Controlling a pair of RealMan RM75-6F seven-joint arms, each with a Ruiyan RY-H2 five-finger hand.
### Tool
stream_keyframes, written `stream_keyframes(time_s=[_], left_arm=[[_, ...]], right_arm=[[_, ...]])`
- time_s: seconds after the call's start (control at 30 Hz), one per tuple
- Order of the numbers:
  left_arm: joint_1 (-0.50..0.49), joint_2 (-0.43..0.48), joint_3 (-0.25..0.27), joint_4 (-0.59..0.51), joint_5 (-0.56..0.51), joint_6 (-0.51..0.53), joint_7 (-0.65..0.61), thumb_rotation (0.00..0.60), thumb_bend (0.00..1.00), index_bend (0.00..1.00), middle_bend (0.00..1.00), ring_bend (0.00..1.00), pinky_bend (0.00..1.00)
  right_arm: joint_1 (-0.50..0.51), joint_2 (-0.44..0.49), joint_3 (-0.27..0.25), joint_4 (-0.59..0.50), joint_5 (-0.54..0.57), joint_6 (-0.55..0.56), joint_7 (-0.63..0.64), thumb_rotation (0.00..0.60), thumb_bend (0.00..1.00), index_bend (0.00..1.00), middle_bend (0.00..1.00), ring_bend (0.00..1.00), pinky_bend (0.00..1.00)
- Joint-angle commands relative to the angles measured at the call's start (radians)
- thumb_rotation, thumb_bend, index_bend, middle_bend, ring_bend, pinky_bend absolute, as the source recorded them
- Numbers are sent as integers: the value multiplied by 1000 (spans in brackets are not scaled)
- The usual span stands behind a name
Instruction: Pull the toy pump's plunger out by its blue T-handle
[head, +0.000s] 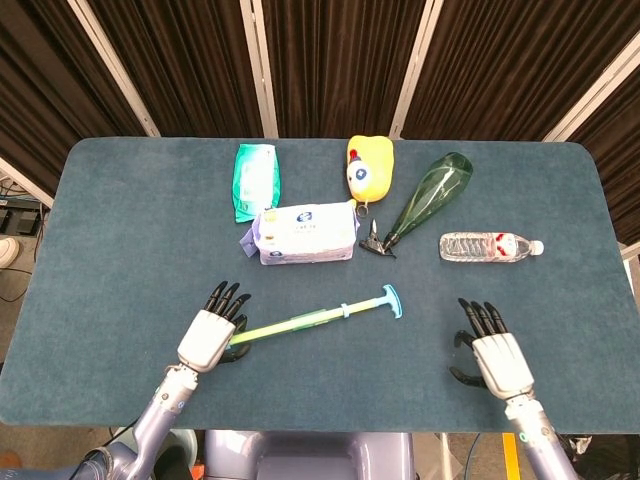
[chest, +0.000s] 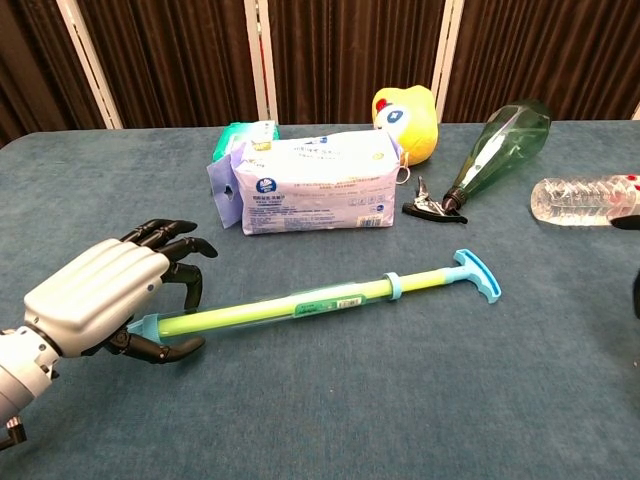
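Note:
The toy pump (head: 300, 322) lies flat on the blue table, a yellow-green tube with its blue T-handle (head: 393, 301) pointing right. My left hand (head: 208, 336) grips the tube's left end, its fingers curled around the tube. The chest view shows the same hold, with the left hand (chest: 100, 296) wrapped over the pump (chest: 300, 308) and the T-handle (chest: 476, 276) free. My right hand (head: 492, 355) hovers near the table's front edge, to the right of the handle and apart from it. It holds nothing and its fingers are spread.
Behind the pump lie a white wipes pack (head: 305, 231), a green packet (head: 256, 180), a yellow duck toy (head: 369, 166) and a green spray bottle (head: 430, 195). A clear water bottle (head: 490, 246) lies at the right, beyond my right hand.

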Motion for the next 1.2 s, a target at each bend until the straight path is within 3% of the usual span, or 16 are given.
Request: stream_keyframes(time_s=[0.03, 0.17, 0.33, 0.8, 1.2], left_arm=[[-2, 0, 2, 1, -2, -4, 1, 600, 466, 629, 163, 17, 0], [-5, -3, 4, 4, -6, -8, -2, 600, 465, 629, 164, 17, 0], [-6, -6, 7, 4, -7, -7, -6, 600, 464, 623, 163, 17, 0], [-15, 11, 6, -25, -4, 4, 8, 600, 458, 625, 164, 17, 0], [-19, 17, 25, -71, 10, 4, 34, 600, 441, 628, 165, 17, 0]], right_arm=[[30, -59, 16, 59, 2, -25, 16, 600, 246, 478, 0, 0, 0], [51, -107, 32, 94, 19, -50, 22, 600, 256, 462, 0, 0, 0], [86, -152, 50, 106, 32, -82, 23, 600, 338, 460, 0, 0, 0], [171, -198, 95, 50, 59, -143, -66, 600, 344, 440, 0, 0, 0], [244, -278, 124, 146, 109, -225, -21, 600, 345, 390, 0, 0, 0]])
